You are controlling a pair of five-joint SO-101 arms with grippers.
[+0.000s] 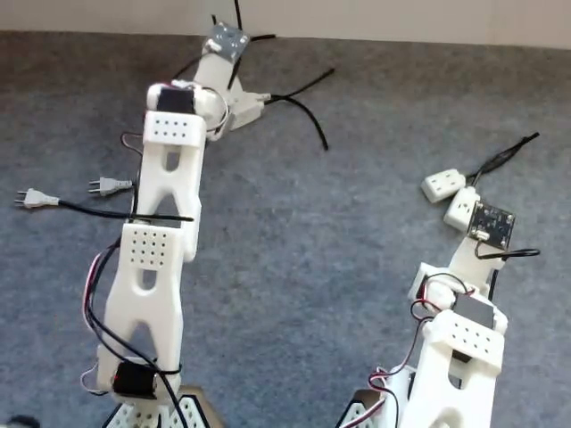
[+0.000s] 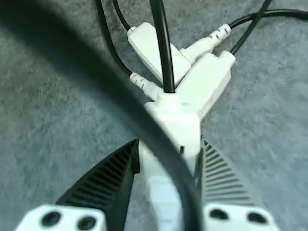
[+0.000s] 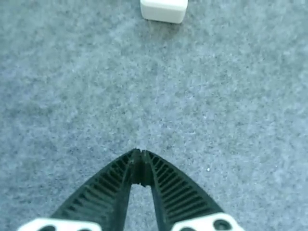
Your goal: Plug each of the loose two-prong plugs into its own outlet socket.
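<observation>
**High view.** The work surface is a grey carpet, with a pale strip along its far edge. The left arm stretches from the near edge to the far side and ends at a cluster of white pieces and black cables. Two loose plugs lie beside this arm on its outer side, near each other and unplugged. A black cable from the outer plug passes over the arm. The right arm stands at the near edge. A pair of white sockets lies side by side just beyond it, well apart from the plugs.

**Left wrist view.** The left gripper is opening around a white block, with one ribbed finger on each side. A black cable leaves the block's far end. Whether the block is a plug or a socket cannot be told. Its far end touches two white sockets that lie on the carpet at an angle to each other, each with its own cable.

**Right wrist view.** The right gripper has its jaws pressed together on nothing, over bare carpet. One white socket lies well ahead of it.
</observation>
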